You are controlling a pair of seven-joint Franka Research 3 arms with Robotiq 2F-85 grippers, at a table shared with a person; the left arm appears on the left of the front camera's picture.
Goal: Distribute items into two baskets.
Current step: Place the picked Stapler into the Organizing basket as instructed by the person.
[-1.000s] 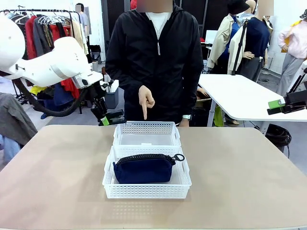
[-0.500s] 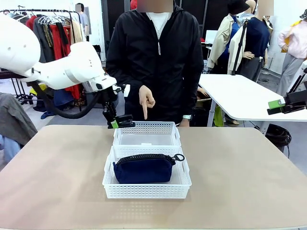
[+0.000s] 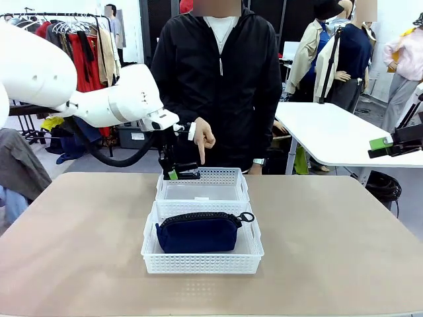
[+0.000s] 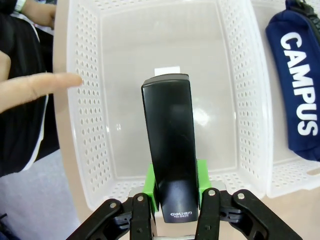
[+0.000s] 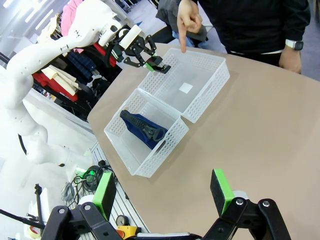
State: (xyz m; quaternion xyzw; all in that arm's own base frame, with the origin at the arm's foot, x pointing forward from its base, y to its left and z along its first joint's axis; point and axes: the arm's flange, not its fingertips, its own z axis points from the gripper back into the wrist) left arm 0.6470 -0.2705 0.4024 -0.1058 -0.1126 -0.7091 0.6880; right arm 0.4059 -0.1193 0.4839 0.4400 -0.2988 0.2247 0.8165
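Green pads (image 4: 202,176) of left gripper (image 4: 174,200) clamp the black stapler (image 4: 169,150) by its rear end — long axis runs straight out from the fingers, nose over the far basket (image 3: 201,177). Right gripper (image 5: 165,197) spread, holding nothing. Two white baskets; near basket (image 3: 201,263) holds one navy pouch (image 3: 198,231). Person's finger (image 3: 199,157) points down at the far basket.

A glossy black plastic sheen was seen on the stapler (image 4: 170,150). Above the matt tan table (image 3: 344,251), perforated white plastic baskets (image 3: 198,185) were shown, and soft navy cloth on the pouch (image 3: 198,232).
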